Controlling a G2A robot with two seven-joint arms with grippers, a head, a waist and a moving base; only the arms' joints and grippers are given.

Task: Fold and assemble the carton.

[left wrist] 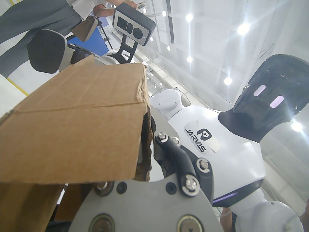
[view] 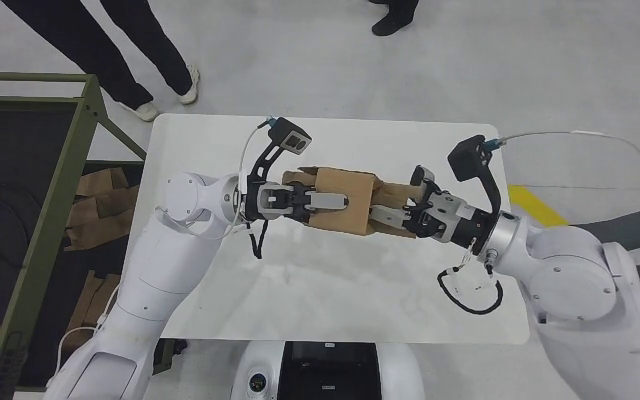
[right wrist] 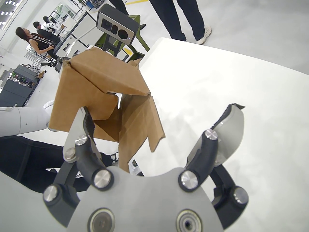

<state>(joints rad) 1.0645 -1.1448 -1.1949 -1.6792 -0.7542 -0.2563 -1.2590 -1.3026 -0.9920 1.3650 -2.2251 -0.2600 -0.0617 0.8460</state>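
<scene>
Cardboard carton point(view: 345, 186) clamped in left gripper point(view: 325, 201); right gripper point(view: 388, 217) wide open, empty; push loose flap point(right wrist: 155, 121) inward squarely.

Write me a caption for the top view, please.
Left gripper holds a brown cardboard carton over the white table; the open right gripper sits at its far end.

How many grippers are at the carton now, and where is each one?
2. The left gripper clamps the carton at one end; the right gripper is open at the other end, one finger against a flap. None seems hidden.
</scene>
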